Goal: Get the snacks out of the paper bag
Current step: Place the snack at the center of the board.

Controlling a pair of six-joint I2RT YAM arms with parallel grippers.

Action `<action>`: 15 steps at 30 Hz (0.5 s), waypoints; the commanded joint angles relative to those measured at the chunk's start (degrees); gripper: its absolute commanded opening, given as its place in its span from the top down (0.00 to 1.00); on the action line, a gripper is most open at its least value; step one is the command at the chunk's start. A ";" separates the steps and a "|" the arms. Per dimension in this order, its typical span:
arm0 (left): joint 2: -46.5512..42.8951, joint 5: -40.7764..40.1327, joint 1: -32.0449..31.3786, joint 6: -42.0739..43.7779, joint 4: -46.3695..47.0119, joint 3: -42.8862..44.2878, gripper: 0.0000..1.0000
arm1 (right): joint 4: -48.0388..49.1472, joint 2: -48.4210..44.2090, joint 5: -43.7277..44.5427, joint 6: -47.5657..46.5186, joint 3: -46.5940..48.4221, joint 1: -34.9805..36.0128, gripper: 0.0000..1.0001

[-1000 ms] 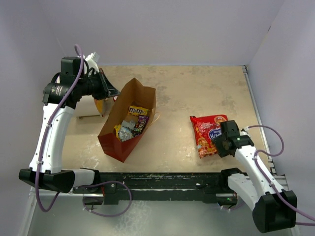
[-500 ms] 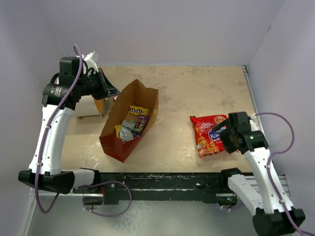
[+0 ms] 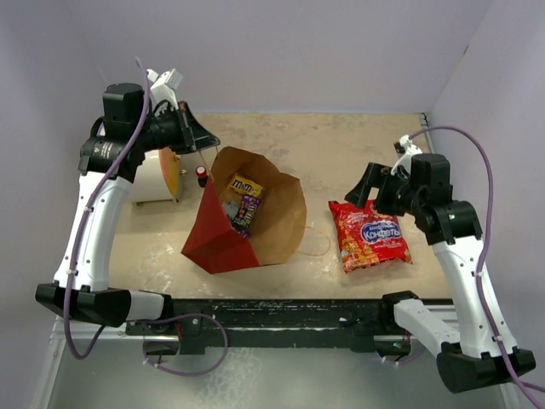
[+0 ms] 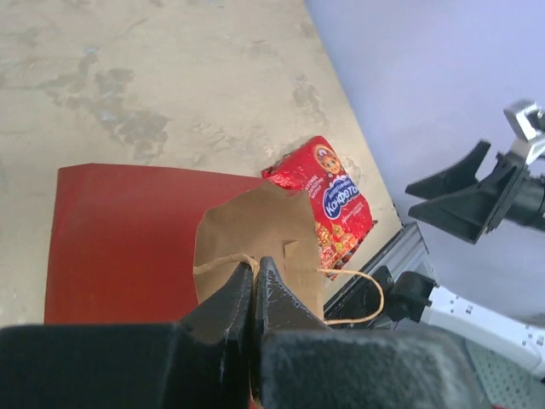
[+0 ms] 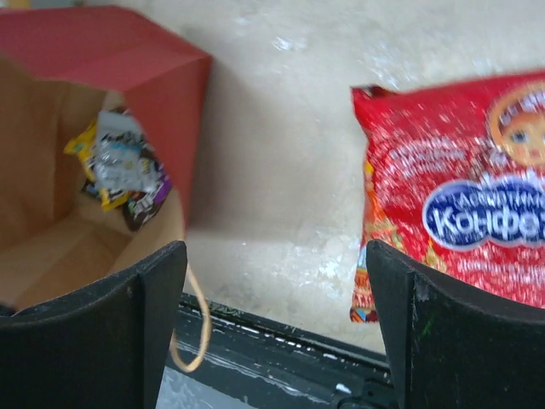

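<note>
Now the left gripper (image 4: 255, 271) has tipped the tall red kraft-lined paper bag (image 3: 285, 217) up, fingers pinching its cord handle so the mouth gapes for the wide-spread right gripper (image 5: 272, 256), which left the flat red packet (image 3: 370, 234) beside it, small purple-and-yellow candy packets (image 3: 243, 203) still inside.

Your table (image 3: 358, 153) is a beige, mottled surface marked with pale scuffs and darker patches. Left of its middle you have the paper bag (image 3: 223, 245), red outside and kraft brown inside. It rests on the surface with its mouth gaping up and toward the right. One thin tan cord handle (image 3: 317, 242) loops out over the tabletop beside it. Well apart to the right lies the large flat red packet (image 3: 372, 234), face up, its blue oval logo showing. At the back left you will find a white cylinder (image 3: 146, 177) with an orange end lying on its side. Just beside that end stands a small red-capped black bottle (image 3: 202, 176), between the cylinder and the bag.
</note>
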 commanded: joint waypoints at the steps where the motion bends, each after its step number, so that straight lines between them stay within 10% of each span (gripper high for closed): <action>1: 1.19 9.14 -1.91 6.58 9.95 4.91 1.00 | 3.28 1.57 -10.71 -8.51 5.36 2.16 0.13; 15: 0.40 12.93 -10.91 4.06 11.10 -3.45 1.00 | 13.75 0.88 -5.79 -12.77 6.20 21.23 0.18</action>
